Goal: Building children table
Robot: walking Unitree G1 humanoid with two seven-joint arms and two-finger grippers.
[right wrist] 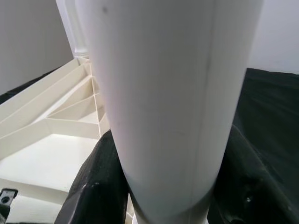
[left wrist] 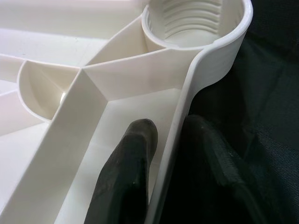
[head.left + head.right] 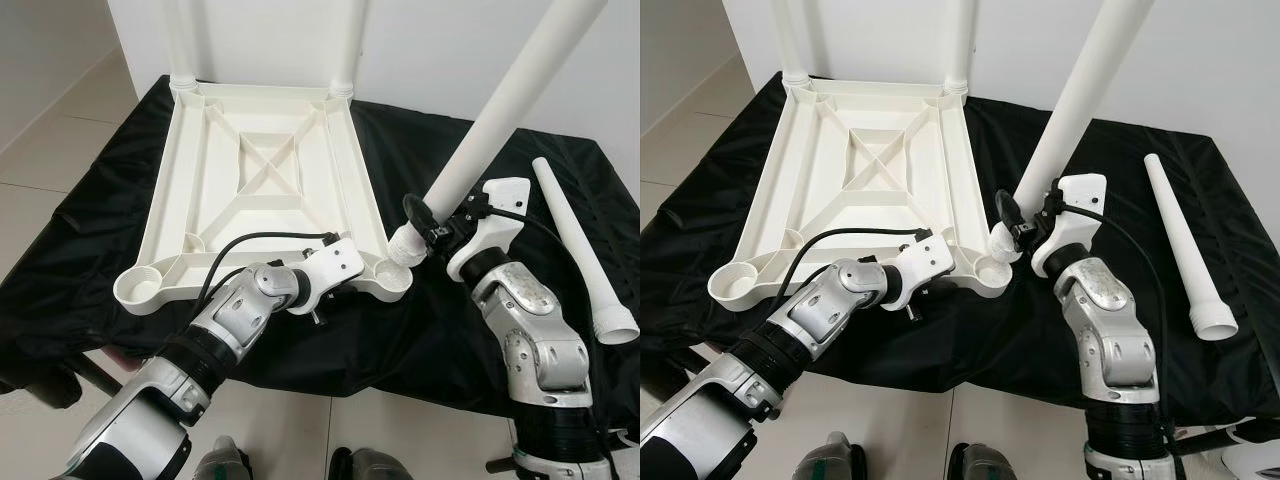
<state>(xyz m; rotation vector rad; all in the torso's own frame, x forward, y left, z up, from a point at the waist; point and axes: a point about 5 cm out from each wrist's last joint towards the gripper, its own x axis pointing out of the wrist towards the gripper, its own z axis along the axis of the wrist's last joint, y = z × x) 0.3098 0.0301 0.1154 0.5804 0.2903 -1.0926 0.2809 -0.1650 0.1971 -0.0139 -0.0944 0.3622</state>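
Hands grip: left [image 2: 163,154] pinches tabletop [image 3: 262,170] rim, right [image 3: 432,228] clasps leg [image 3: 500,110] (tilted).

held leg [image 3: 520,90] top cut off by frame, two fitted rear legs [image 3: 352,40] cropped above sockets

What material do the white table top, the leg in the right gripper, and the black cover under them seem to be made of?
Table top: most likely moulded plastic, smooth with a soft sheen; thin ribs and a threaded corner socket suggest moulding.
Leg, held by the right gripper: apparently the same white plastic, smooth and slightly glossy.
Black cover: seems to be thin matt fabric, since it wrinkles and drapes.
The left gripper clamps the top's rim.
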